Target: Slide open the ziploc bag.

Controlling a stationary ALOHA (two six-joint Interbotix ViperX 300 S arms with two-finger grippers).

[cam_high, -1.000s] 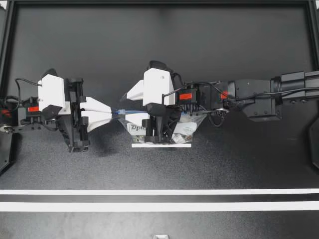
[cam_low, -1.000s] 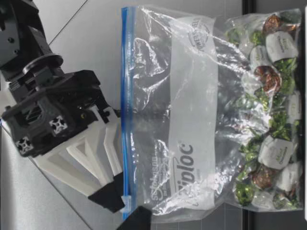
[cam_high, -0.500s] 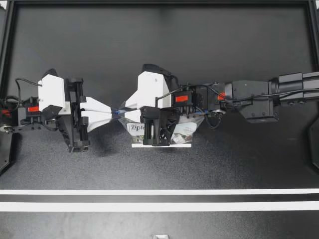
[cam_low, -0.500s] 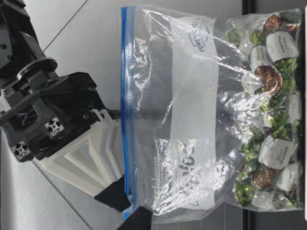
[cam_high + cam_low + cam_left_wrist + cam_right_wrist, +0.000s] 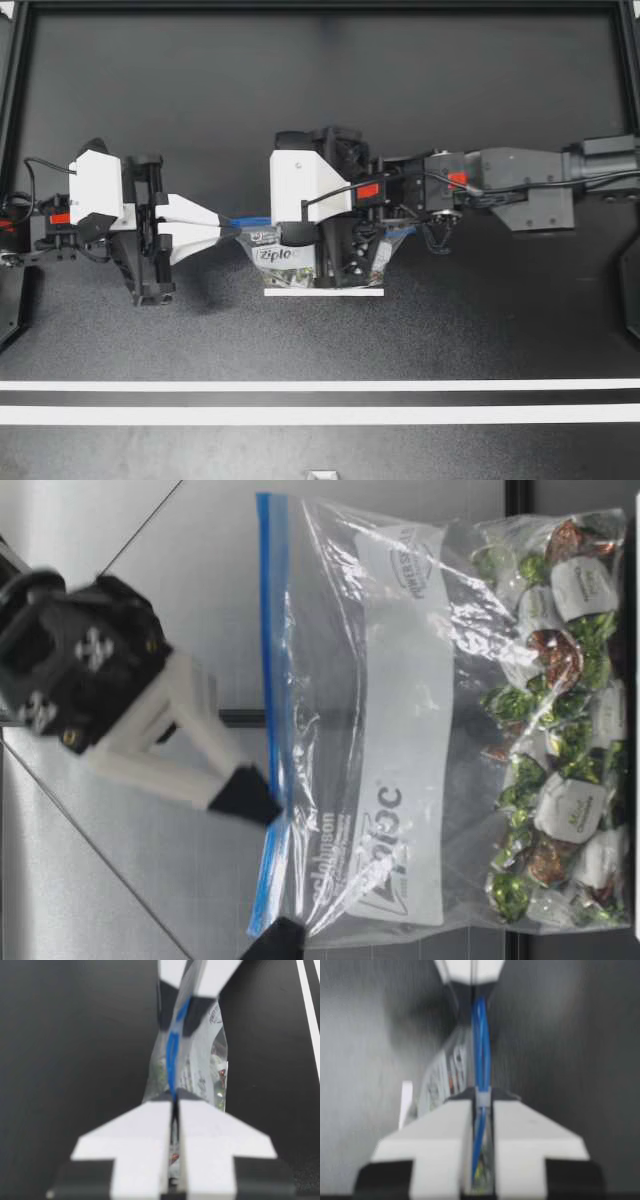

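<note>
Clear plastic ziploc bag of sweets [image 5: 275,256]; left gripper [image 5: 226,226] jaws pinching its corner; right gripper [image 5: 266,222] jaws pinching white slider [image 5: 481,1096]; step judged: sliding; next: steady pull along seal

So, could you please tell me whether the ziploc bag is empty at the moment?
No, the low view shows the ziploc bag holding a heap of wrapped candies at its bottom end.

Two white stripes [image 5: 320,385] cross the black table [image 5: 200,100].
</note>
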